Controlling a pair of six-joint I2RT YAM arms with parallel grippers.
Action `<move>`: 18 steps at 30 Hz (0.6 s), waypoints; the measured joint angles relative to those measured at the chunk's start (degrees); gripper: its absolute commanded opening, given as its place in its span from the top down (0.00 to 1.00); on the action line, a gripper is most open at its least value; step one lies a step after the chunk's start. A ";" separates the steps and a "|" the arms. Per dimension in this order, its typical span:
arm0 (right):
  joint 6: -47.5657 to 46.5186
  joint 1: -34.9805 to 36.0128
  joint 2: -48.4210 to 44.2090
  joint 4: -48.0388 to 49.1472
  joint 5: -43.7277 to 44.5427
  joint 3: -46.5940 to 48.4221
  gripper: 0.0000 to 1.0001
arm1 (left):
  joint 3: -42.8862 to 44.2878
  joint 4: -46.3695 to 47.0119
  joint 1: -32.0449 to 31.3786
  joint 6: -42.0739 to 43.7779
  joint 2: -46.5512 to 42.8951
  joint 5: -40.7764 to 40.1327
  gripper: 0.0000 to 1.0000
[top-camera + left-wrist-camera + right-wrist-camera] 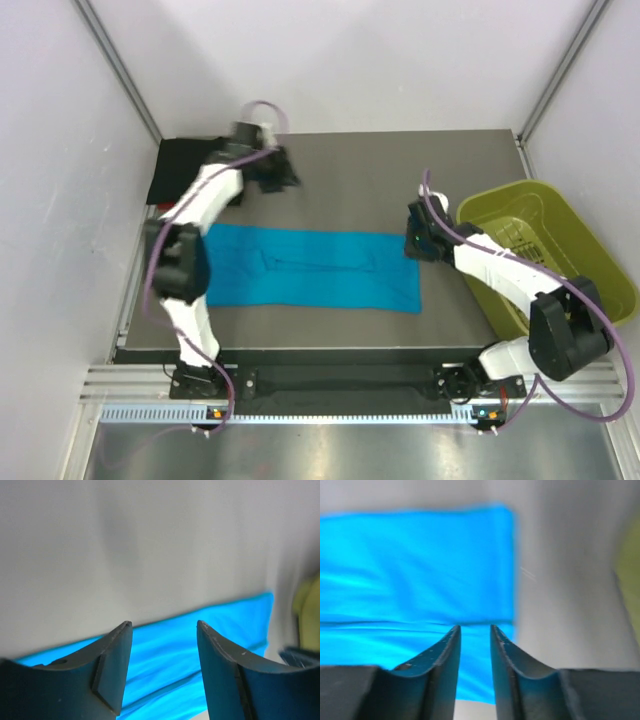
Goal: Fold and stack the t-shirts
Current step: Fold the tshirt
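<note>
Far left corner of the grey table [380,180]: a black soft-cloth t-shirt [180,168] lies folded flat at the edge, well apart from the rest. Just right of it, the left gripper [272,168] hangs over bare tabletop at the far side, blurred in the top view. Its wrist cam shows the jaws spread wide w/ nothing btwn them, so it's released. Mid-table lies the bright teal-blue cloth t-shirt [310,270], flat and folded into a long narrow strip, long axis running left-right across the table. A lengthwise fold line shows along its middle. From the left gripper the strip lies toward the near edge and apart from it. The right gripper [413,240] sits right at the strip's right short end, over or just beside the far right corner. Its wrist cam shows the fingers only narrowly apart, cloth visible through the gap and nothing pinched, so it's empty too. The right arm is clearly nearer. Judgement: the next fold likely goes across the long axis, one short end carried over to the other, so the right end is the handy one to take. Far right, a yellow-green plastic bin [510,192] stands at the table's edge. A bit of red cloth shows under the black shirt's near edge. No neck label, brand or readable writing anywhere.
</note>
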 measured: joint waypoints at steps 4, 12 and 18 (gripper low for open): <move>-1.64 4.81 3.80 0.66 -2.51 11.93 0.63 | -10.29 -1.07 16.59 1.86 -17.46 -4.85 0.41; -5.62 19.04 29.35 5.33 -10.67 43.17 0.59 | -32.30 -3.80 30.05 2.97 -30.88 -11.02 0.43; -5.60 23.74 44.57 7.78 -18.34 53.00 0.54 | -38.16 -4.98 34.56 3.93 -30.84 -7.69 0.44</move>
